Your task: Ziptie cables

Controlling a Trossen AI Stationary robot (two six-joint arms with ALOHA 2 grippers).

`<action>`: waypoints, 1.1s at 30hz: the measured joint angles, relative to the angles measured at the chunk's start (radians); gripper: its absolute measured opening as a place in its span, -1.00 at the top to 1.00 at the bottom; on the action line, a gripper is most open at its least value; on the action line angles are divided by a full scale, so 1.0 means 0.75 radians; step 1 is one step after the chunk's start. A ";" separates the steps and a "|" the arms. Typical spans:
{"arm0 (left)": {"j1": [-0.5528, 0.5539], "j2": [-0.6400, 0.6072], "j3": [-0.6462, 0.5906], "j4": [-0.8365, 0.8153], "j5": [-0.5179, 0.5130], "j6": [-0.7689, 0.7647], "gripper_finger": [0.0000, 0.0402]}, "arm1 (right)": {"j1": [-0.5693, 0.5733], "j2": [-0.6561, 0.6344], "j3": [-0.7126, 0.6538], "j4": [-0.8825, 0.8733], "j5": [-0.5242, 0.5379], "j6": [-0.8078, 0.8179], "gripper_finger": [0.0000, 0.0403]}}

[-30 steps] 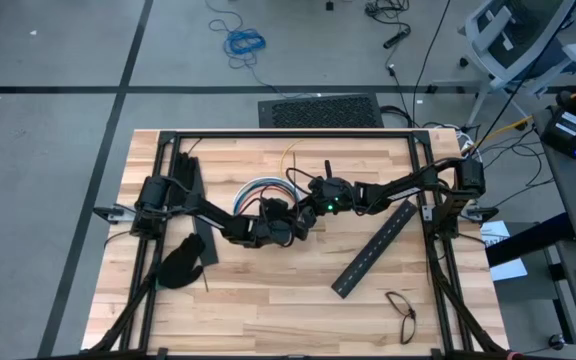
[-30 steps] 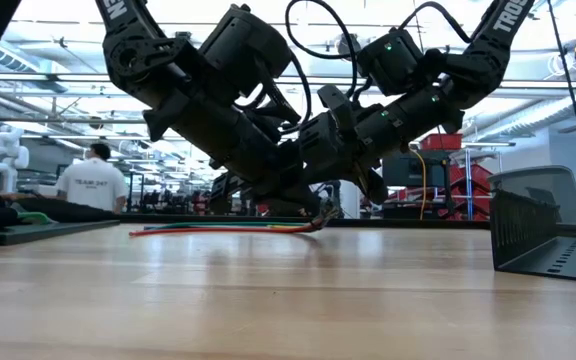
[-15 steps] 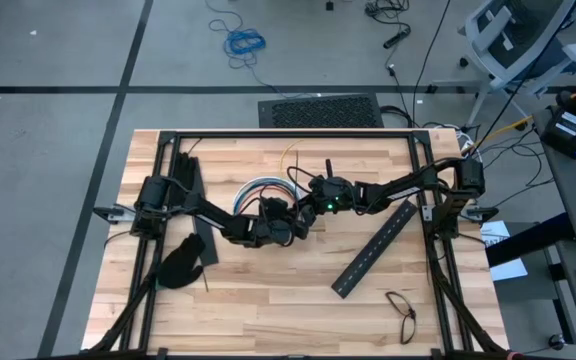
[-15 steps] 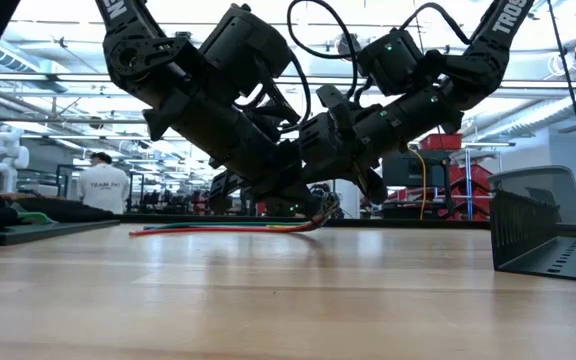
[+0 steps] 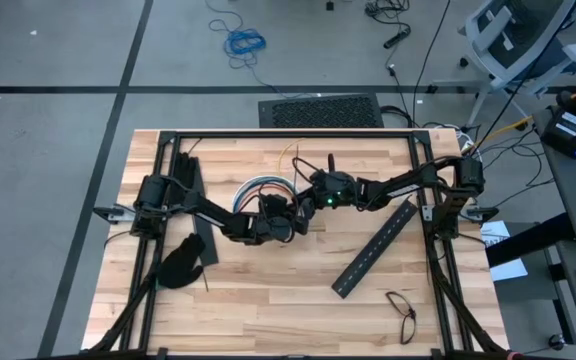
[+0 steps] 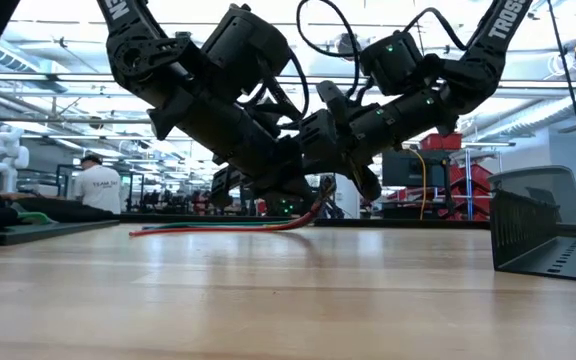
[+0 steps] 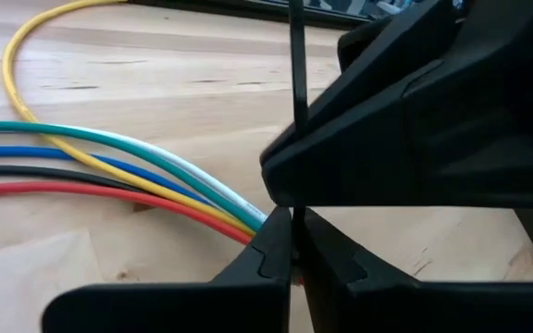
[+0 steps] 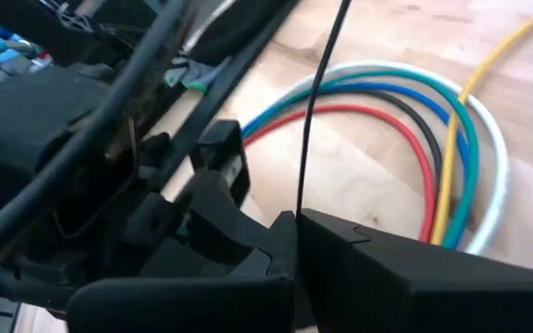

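The cables, a loose bundle of red, blue, black, white, green and yellow wires, lie in an arc on the table at centre. Their end curves up off the wood to where both grippers meet. A ziptie, a thin dark strip, runs between the two grippers, and its free end sticks out toward the far edge. My left gripper and my right gripper are both shut on the strip, tip to tip, just right of the bundle. My left gripper pinches the ziptie between its two fingertips, right where the cables' ends run in. The fingers come slanting down from the table's left. The finger hides whether the wires are pinched too. My right gripper pinches the ziptie between its two fingers, a short way along from the left gripper. It comes slanting down from the table's right. The strip's free end stands straight out beyond the fingers, clear of the table.
A long black slotted bar lies slanted at the right. Another bar and a black glove lie at the left. Glasses sit near the front right corner. A black frame rims the table.
My right gripper has tipped and edged a little toward the far edge with the ziptie. The cables' end at the grippers has lifted off the wood and now curves upward. The rest of the bundle has stayed flat. My left gripper has kept still.
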 joint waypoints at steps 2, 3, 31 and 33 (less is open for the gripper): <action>-0.005 0.000 -0.001 0.010 0.009 0.025 0.91 | -0.004 0.000 0.000 0.026 -0.002 -0.003 1.00; -0.009 0.000 -0.001 0.013 0.018 0.041 0.91 | -0.007 0.000 0.000 0.027 -0.005 -0.003 1.00; -0.069 0.303 0.180 0.021 -0.009 -0.137 0.91 | -0.034 0.000 0.010 0.020 -0.060 -0.029 1.00; -0.070 0.305 0.191 0.021 -0.002 -0.091 0.91 | -0.034 -0.001 0.010 0.000 -0.064 -0.033 1.00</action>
